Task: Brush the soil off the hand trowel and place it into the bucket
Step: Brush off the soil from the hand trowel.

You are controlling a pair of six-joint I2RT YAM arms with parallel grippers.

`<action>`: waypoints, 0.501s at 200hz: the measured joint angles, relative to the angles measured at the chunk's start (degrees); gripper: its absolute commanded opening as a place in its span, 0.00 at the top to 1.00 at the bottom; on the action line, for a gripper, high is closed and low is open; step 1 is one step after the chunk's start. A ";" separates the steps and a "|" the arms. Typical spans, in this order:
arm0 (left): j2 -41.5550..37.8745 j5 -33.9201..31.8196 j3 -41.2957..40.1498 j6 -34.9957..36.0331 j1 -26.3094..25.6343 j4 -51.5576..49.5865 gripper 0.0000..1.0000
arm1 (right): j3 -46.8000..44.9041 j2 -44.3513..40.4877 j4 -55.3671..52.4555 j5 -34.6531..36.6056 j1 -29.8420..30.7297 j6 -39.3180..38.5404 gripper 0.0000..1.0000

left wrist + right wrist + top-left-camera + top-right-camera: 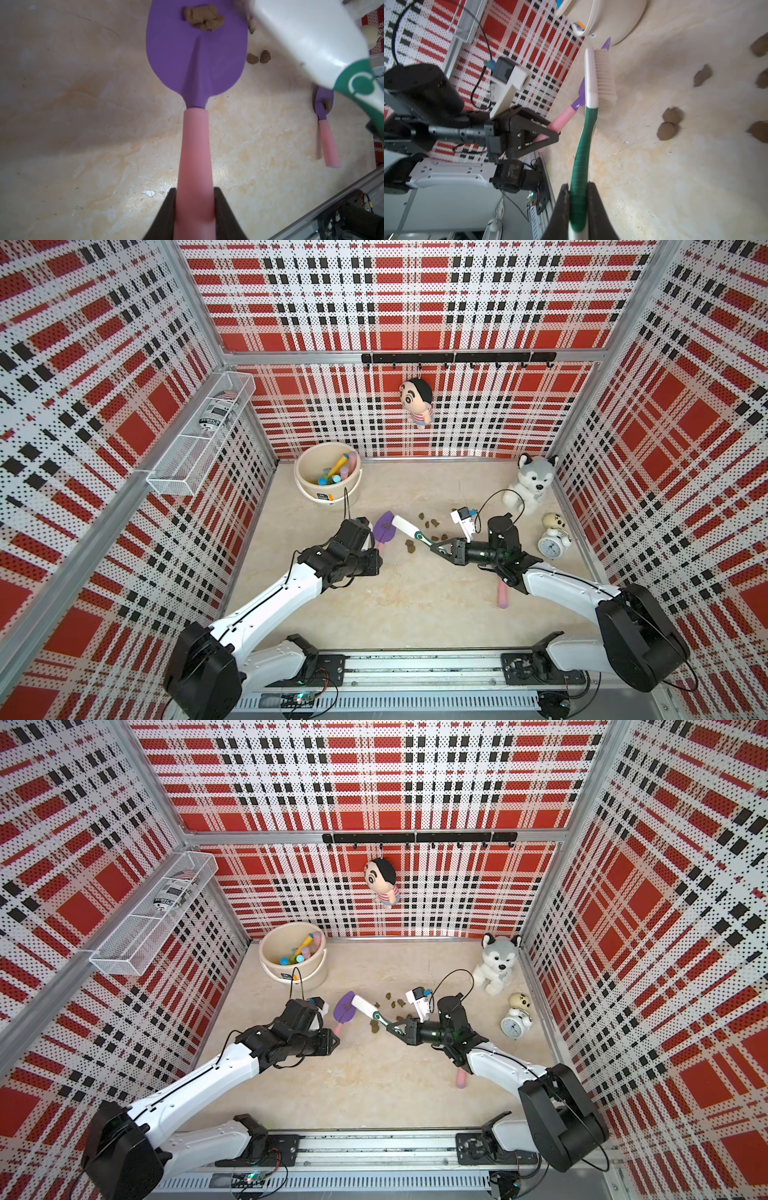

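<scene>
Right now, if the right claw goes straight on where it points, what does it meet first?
Probably the purple trowel: the right claw, shut on the brush, points at its blade, with the brush head at its edge. Depth unclear.

The purple-bladed, pink-handled trowel (197, 62) was near the cream bucket (309, 491), one olive-brown soil lump (204, 18) on its blade. More lumps (434, 524) lay scattered farther from the bucket.

My workspace is enclosed on three sides by perforated walls (415, 302) printed in red, black and white plaid, joined by aluminium posts (203, 315). The bench (415, 593) is beige, marble-patterned and glossy. A black hook rail (457, 358) is mounted on the back wall; a white wire basket (199, 435) on the left wall.
</scene>
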 measured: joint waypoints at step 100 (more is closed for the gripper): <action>4.96 -4.42 0.07 1.18 -6.82 0.00 1.00 | -2.03 -5.66 1.97 -1.38 4.04 1.25 1.00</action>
